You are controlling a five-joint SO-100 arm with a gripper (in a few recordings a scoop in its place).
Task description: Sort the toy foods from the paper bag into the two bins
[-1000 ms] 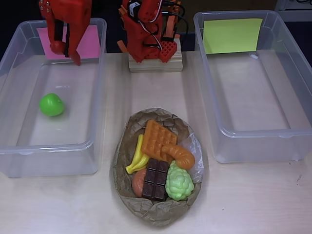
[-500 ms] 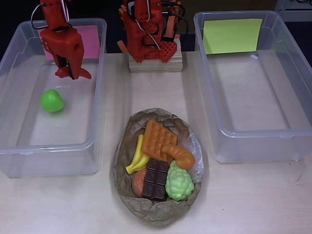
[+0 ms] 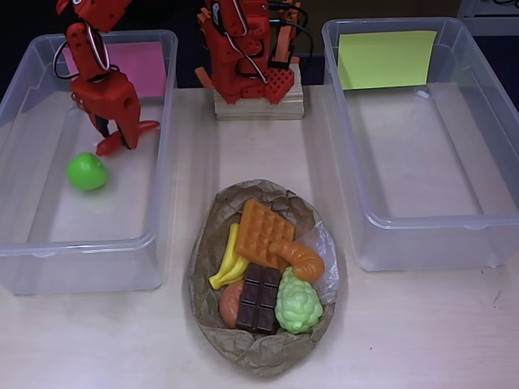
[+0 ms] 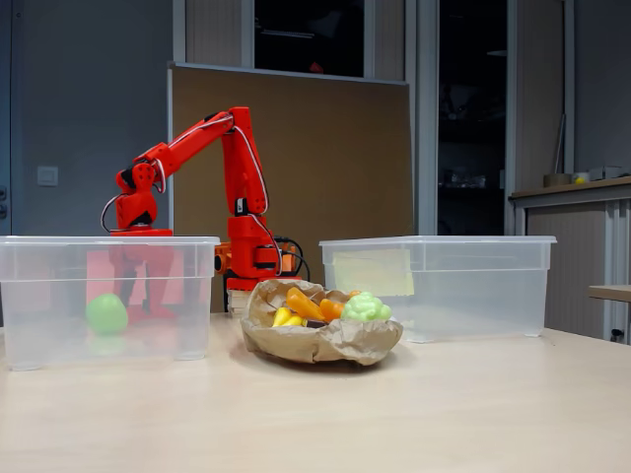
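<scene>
My gripper [image 3: 127,137] is letting go of a red chili pepper inside the left bin [image 3: 81,243], the one with a pink sheet [image 3: 142,69]. A green apple [image 3: 87,171] lies on that bin's floor, just left of and nearer than the fingers, apart from them. The brown paper bag [image 3: 243,348] sits at the table's middle front with a waffle [image 3: 263,231], croissant [image 3: 302,258], bananas [image 3: 229,263], chocolate bar [image 3: 259,298], grapes [image 3: 298,301] and a donut [image 3: 229,304] in it. The right bin [image 3: 422,220] holds only its yellow-green sheet [image 3: 386,58]. In the fixed view, the apple [image 4: 105,313] shows through the left bin's wall [image 4: 59,239].
The arm's base [image 3: 255,57] stands on a wooden block at the table's back, between the bins. Bare tabletop lies around the bag [image 4: 325,343] and along the front edge.
The gripper has come down and forward inside the left bin, closer to the apple. The apple has barely shifted. The bag and its contents are unchanged.
</scene>
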